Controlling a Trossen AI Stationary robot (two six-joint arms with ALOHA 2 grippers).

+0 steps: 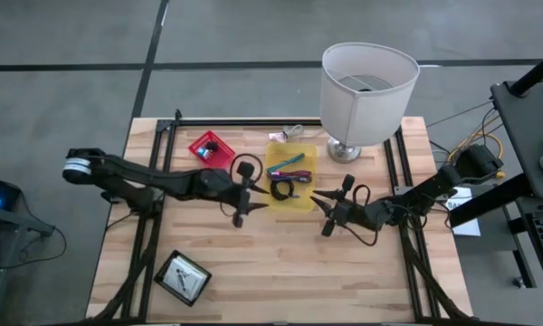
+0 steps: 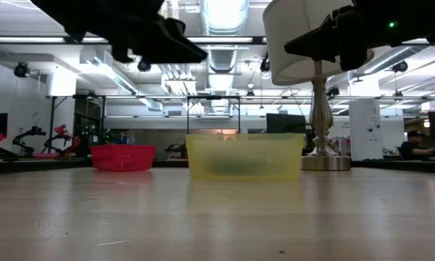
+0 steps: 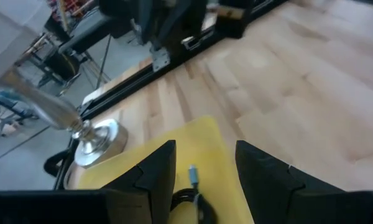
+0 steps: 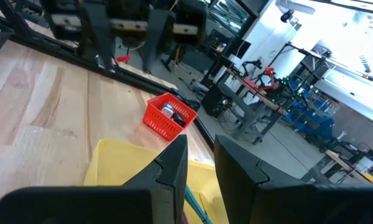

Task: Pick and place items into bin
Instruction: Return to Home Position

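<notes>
High view: my left gripper (image 1: 244,214) and right gripper (image 1: 326,215) hang empty, fingers parted, flanking the translucent yellow plastic bin (image 1: 308,152) holding slim teal and purple tools (image 1: 290,166). Low view: both clear its rim. Wrist views: dipping while retracting, I'd clip it.

The right pincer (image 4: 200,149), fingers parted, hangs over a yellow bin (image 4: 121,165) on the wooden counter (image 4: 37,106), with a red basket (image 4: 168,121) holding small objects just beyond.
</notes>
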